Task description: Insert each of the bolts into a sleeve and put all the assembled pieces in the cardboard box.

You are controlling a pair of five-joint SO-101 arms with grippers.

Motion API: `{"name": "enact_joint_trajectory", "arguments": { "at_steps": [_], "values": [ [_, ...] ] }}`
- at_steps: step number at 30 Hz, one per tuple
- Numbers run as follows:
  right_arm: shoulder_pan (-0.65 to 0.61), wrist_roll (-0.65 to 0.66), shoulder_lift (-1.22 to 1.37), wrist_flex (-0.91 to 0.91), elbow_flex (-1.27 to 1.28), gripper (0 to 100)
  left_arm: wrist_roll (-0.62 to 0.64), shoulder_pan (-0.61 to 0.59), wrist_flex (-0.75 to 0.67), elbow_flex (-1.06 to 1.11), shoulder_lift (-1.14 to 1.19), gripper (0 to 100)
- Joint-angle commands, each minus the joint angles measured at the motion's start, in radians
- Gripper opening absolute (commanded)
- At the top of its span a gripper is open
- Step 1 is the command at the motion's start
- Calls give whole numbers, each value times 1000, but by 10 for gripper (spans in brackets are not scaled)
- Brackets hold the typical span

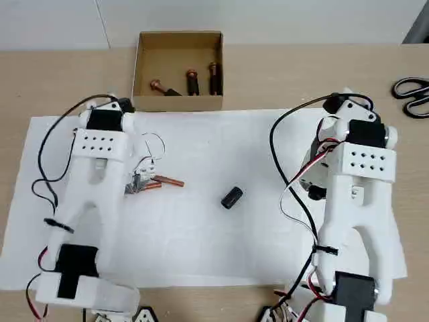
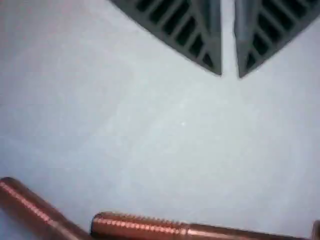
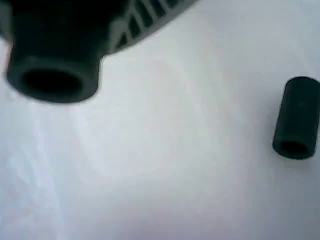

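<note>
Two copper bolts (image 1: 163, 182) lie side by side on the white paper; in the left wrist view they appear as one bolt (image 2: 165, 227) and the end of another (image 2: 30, 205). My left gripper (image 2: 228, 62) hangs just over the paper beside them, its fingers nearly together with nothing between. My right gripper (image 1: 313, 192) is shut on a black sleeve (image 3: 52, 67), held above the paper. A second black sleeve (image 1: 232, 198) lies loose mid-sheet, also the sleeve (image 3: 296, 119) in the right wrist view. The cardboard box (image 1: 144, 67) holds three assembled pieces.
A white paper sheet (image 1: 221, 147) covers the table's middle. Scissors (image 1: 410, 94) lie at the far right edge. Both arms' cables hang near their bases.
</note>
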Motion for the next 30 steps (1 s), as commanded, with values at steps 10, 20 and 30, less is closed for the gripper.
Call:
{"name": "enact_joint_trajectory", "arguments": {
  "at_steps": [10,20,30],
  "values": [
    [8,-3,-39,12,5,3,6,12,-175,-41,9,9],
    [8,-3,-39,12,51,3,6,66,-187,-45,101,183],
    [8,-3,-39,12,51,3,109,66,-273,-45,144,92]
  ]
}}
